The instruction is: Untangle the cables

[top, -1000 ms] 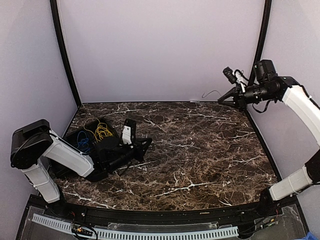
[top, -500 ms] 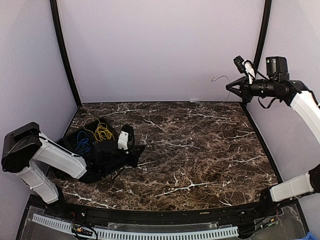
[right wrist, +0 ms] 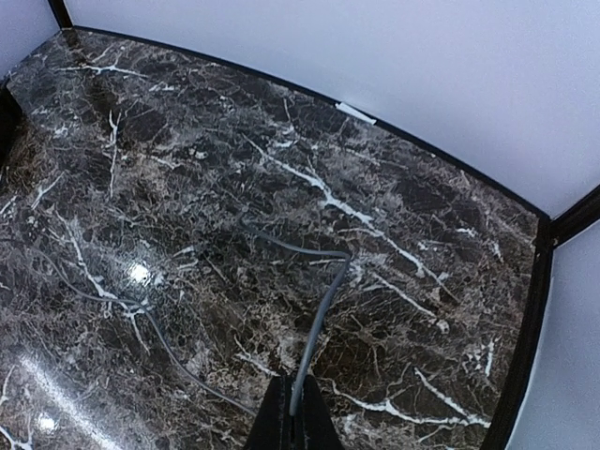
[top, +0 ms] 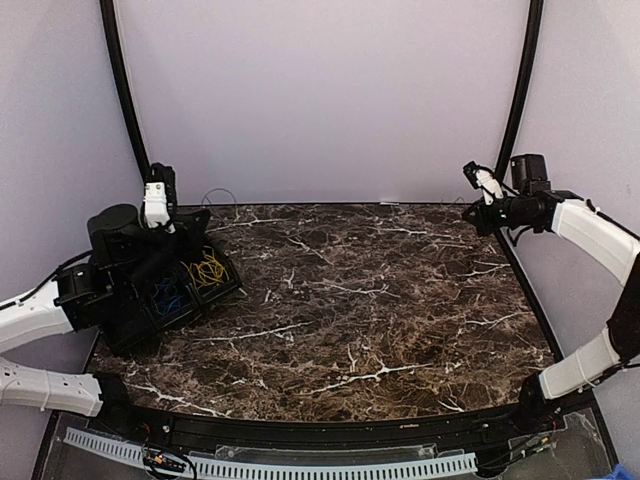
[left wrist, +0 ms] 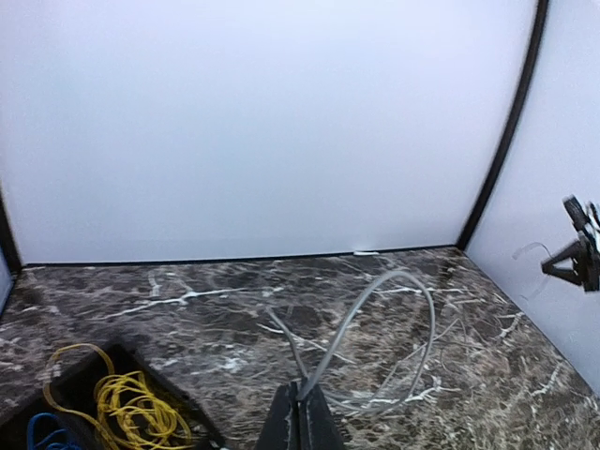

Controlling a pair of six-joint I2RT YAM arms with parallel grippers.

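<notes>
Both grippers pinch thin grey cable. My left gripper [top: 198, 212] is raised at the far left above the black bin; in the left wrist view its fingertips [left wrist: 300, 414] are shut on a grey cable [left wrist: 405, 278] that arcs up in a loop and curls back in the air. My right gripper [top: 468, 214] hangs high by the right wall; its wrist view shows it [right wrist: 298, 417] shut on a grey cable [right wrist: 330, 281], with another strand [right wrist: 103, 298] trailing over the marble. Whether these are one cable I cannot tell. Yellow cables [top: 207, 268] and blue cables [top: 168, 295] lie coiled in the bin.
The black bin [top: 226, 291] stands at the table's left side, partly under my left arm. The dark marble table [top: 380, 300] is ringed by pale walls and black corner posts [top: 518, 90]. My right gripper [left wrist: 581, 255] also shows at the right edge of the left wrist view.
My left arm swung from low over the table beside the bin up and back to the left wall, gripper raised. My right gripper rose, then came down and moved right toward the wall.
</notes>
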